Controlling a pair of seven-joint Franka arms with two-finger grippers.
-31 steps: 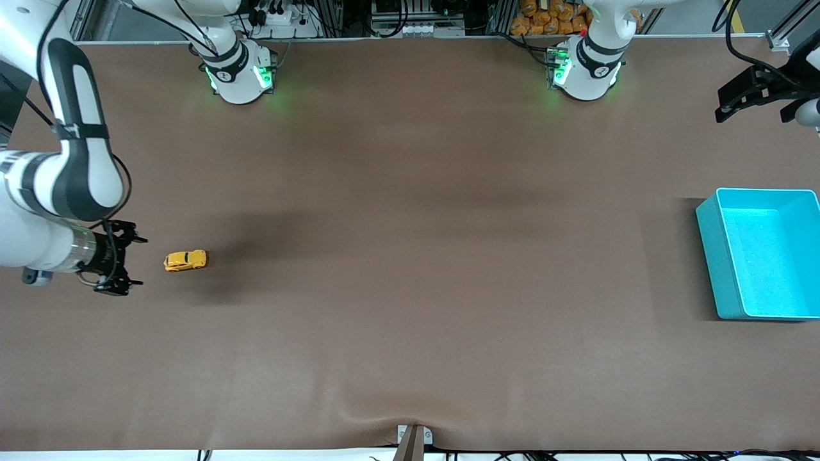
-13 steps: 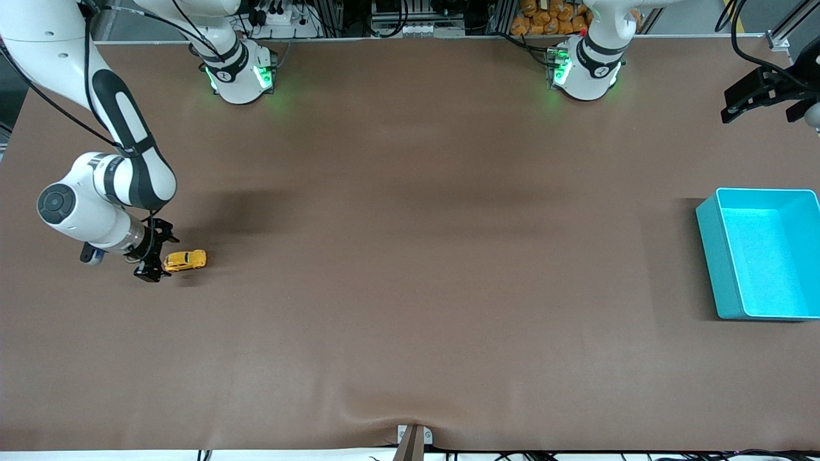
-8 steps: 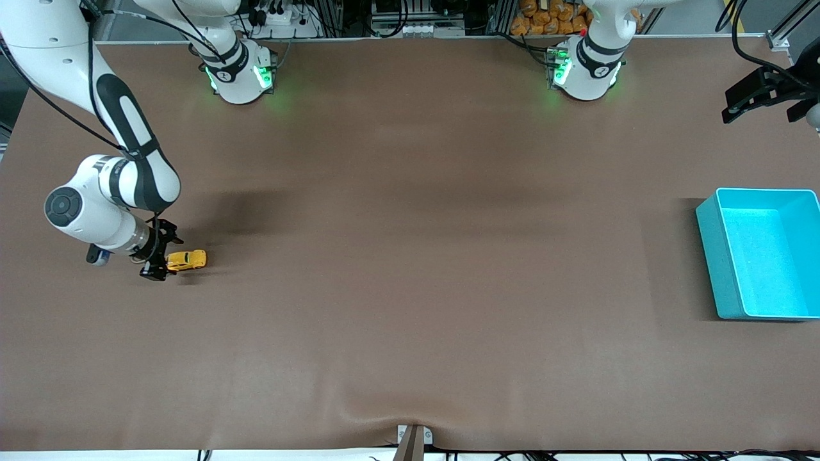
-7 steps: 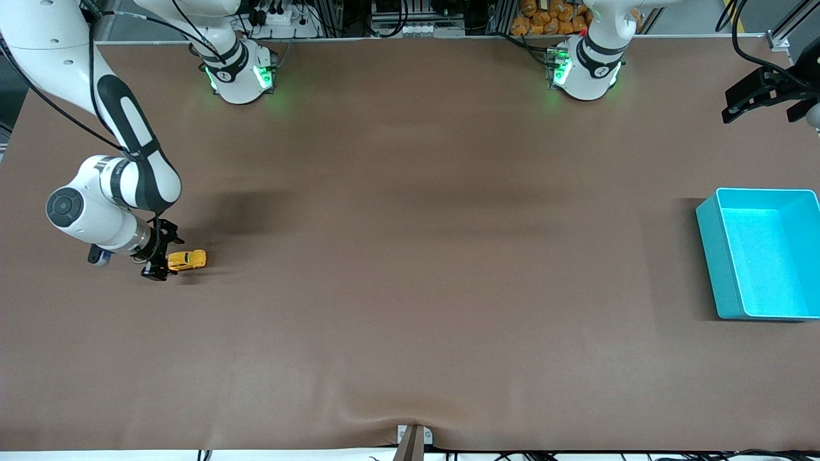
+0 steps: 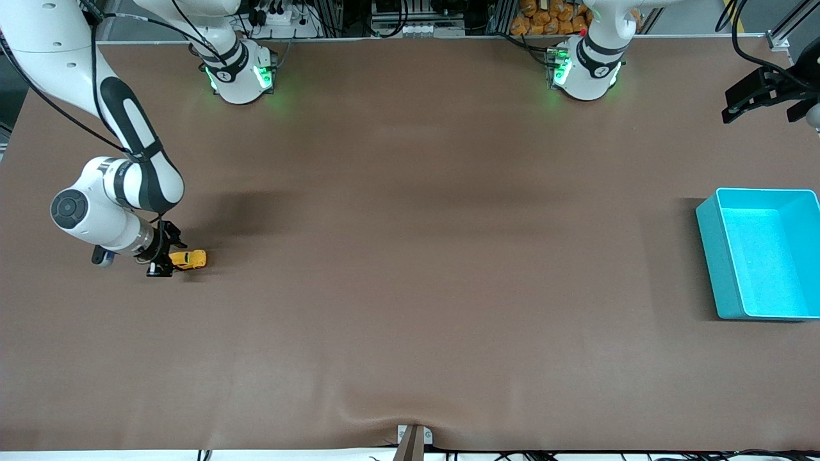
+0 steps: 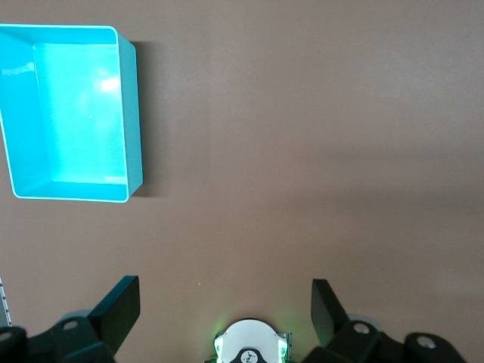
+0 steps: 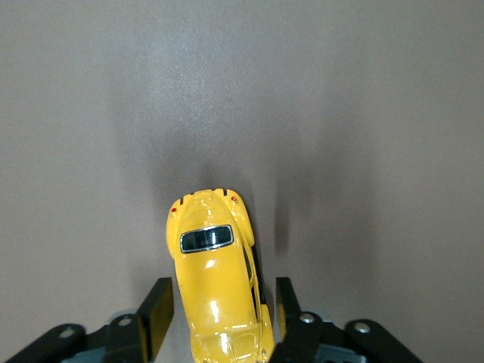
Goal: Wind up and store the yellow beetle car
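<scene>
The yellow beetle car [image 5: 190, 258] stands on the brown table near the right arm's end. In the right wrist view the yellow beetle car [image 7: 218, 283] lies between the two black fingers [image 7: 155, 318], with a small gap on each side. My right gripper [image 5: 165, 259] is open, low at the table, straddling one end of the car. My left gripper [image 5: 760, 110] is open and empty, held high over the table's left-arm end, and waits. It also shows in the left wrist view [image 6: 225, 311].
An empty teal bin [image 5: 708, 256] stands at the left arm's end of the table and shows in the left wrist view [image 6: 134, 113]. The two arm bases [image 5: 240, 77] stand along the table's edge farthest from the front camera.
My right arm has come down and moved toward the car, and its open fingers now straddle the car's end. The car and the left arm have not moved.
</scene>
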